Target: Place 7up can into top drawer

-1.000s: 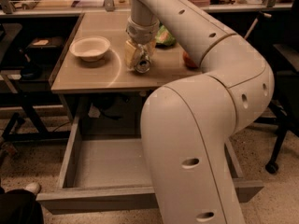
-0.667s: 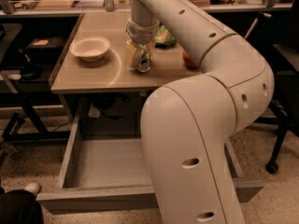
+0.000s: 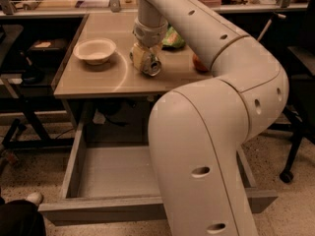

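Observation:
My gripper (image 3: 146, 62) hangs from the arm over the middle of the tan table (image 3: 98, 82). Its fingers (image 3: 138, 58) are closed around the 7up can (image 3: 152, 68). The can is tipped on its side with one silver end facing me, at or just above the table top. The top drawer (image 3: 113, 173) is pulled open below the table's front edge. It is a wide grey tray with a bare flat bottom and a plain front panel (image 3: 98, 211). My own arm hides the drawer's right part.
A white bowl (image 3: 95, 50) sits on the table to the left of the gripper. A green chip bag (image 3: 173, 37) and an orange object (image 3: 199, 63) lie to its right. A black chair base (image 3: 290, 156) stands at the right and a shoe (image 3: 33, 198) at the lower left.

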Robot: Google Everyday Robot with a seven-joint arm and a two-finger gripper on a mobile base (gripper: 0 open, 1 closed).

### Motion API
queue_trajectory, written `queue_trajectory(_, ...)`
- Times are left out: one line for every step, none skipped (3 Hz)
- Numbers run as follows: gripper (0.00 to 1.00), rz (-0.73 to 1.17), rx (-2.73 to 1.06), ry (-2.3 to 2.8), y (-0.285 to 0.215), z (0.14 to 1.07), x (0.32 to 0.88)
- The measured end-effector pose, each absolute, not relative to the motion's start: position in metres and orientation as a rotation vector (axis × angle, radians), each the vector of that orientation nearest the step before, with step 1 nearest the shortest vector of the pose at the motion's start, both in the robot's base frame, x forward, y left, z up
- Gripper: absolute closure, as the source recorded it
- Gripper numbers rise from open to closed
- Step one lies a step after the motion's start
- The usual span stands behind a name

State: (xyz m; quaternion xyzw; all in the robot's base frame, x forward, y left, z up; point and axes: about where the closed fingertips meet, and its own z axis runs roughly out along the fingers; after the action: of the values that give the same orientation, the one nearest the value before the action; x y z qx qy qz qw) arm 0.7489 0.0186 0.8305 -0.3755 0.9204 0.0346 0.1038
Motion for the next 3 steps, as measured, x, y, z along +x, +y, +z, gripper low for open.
queue_trajectory(1.00, 0.104, -1.109, 2.698, 0.013, 0.841, 0.743)
queue_trajectory(1.00, 0.078, -1.071, 2.702, -0.004, 0.860, 0.726)
queue_trajectory(1.00, 0.085, -1.028, 2.726, -0.022, 0.871, 0.691)
